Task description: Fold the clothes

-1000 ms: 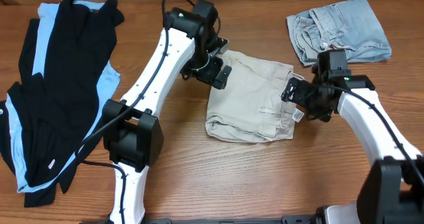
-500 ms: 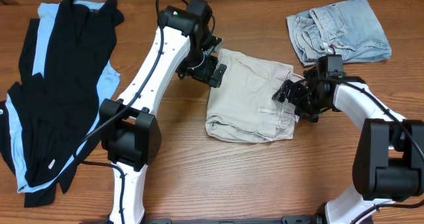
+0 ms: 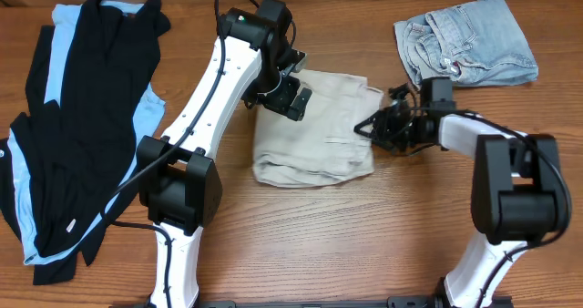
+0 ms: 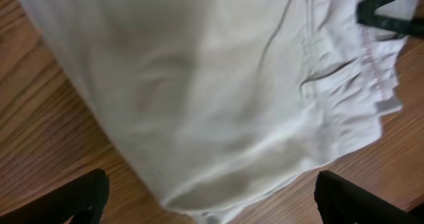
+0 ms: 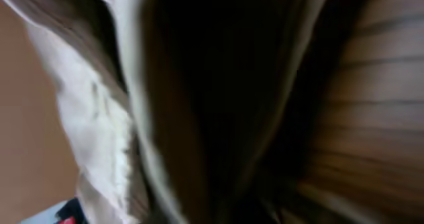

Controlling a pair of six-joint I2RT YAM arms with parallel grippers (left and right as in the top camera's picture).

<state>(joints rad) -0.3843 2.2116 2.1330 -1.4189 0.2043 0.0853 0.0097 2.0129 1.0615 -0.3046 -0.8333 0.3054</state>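
The beige khaki shorts (image 3: 314, 130) lie mostly flat at the table's middle, and in the left wrist view the shorts (image 4: 218, 85) fill most of the frame. My left gripper (image 3: 293, 97) hovers over their upper left corner, open, with the black fingertips (image 4: 83, 194) spread wide either side of the cloth's edge. My right gripper (image 3: 364, 126) lies low at the shorts' right edge, shut on the fabric. The right wrist view is blurred, with pale cloth (image 5: 93, 118) pressed close to the lens.
Light-blue denim shorts (image 3: 465, 39) lie folded at the back right, just behind the right arm. A black garment with light-blue panels (image 3: 82, 135) is spread over the left side. Bare wooden table (image 3: 364, 244) shows in front.
The right gripper swung left, closed at the khaki shorts' right edge, and the shorts slid left with it. The left gripper stayed open over the upper left corner.
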